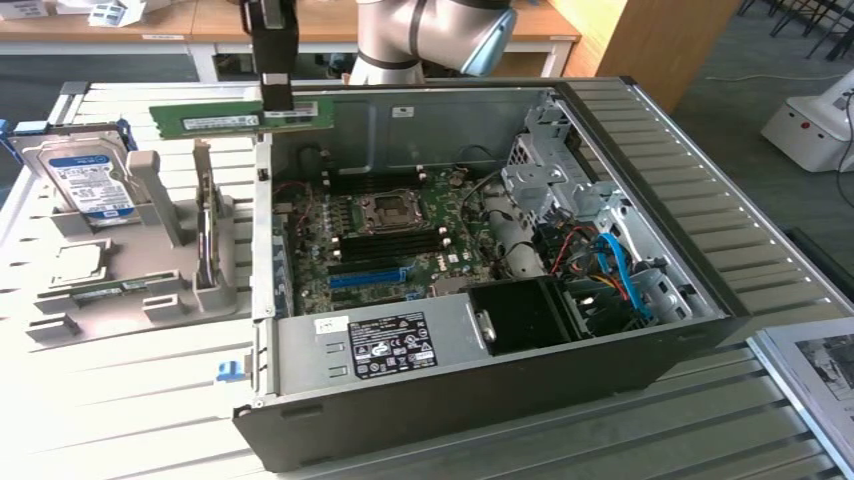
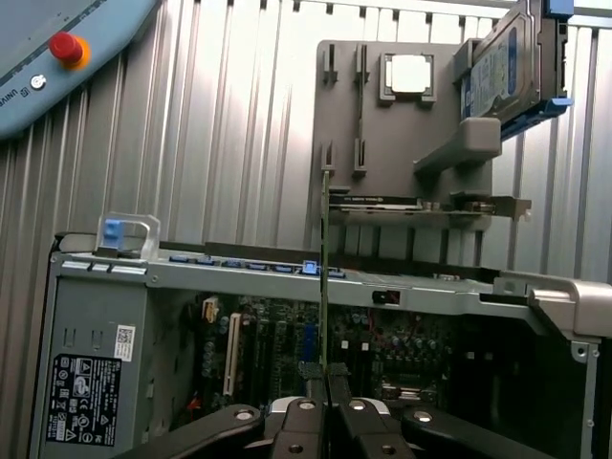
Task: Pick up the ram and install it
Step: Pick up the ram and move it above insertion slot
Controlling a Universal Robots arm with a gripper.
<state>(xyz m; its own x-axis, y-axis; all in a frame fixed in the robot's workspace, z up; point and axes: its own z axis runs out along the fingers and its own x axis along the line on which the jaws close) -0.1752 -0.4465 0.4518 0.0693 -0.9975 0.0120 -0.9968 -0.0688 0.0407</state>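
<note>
The claw (image 1: 276, 100) is clamped on the ram (image 1: 214, 119), gripping the stick on its upper long edge, with both fingers closed against its flat faces. In the wrist view the claw (image 2: 328, 397) holds the ram (image 2: 324, 277) edge-on, so that it appears as a thin line running away from the fingers.

The ram hangs level in the air, clear of every surface. The longer part of it extends from the claw toward the exterior view's left.

Directly below the claw is the side wall of the open computer case (image 1: 667, 170). The held stick straddles this wall.

On the case side of the claw and lower down lies the motherboard (image 1: 387, 240), exposed and facing up. The power supply (image 1: 387, 340) sits farther from the claw, beyond the motherboard.

On the other side of the claw, outside the case, a grey holder (image 1: 174, 290) rests on the slatted table (image 1: 134, 400). It carries a hard drive (image 1: 87, 180) standing on edge and a processor chip (image 1: 74, 262) lying flat, both well apart from the claw.
</note>
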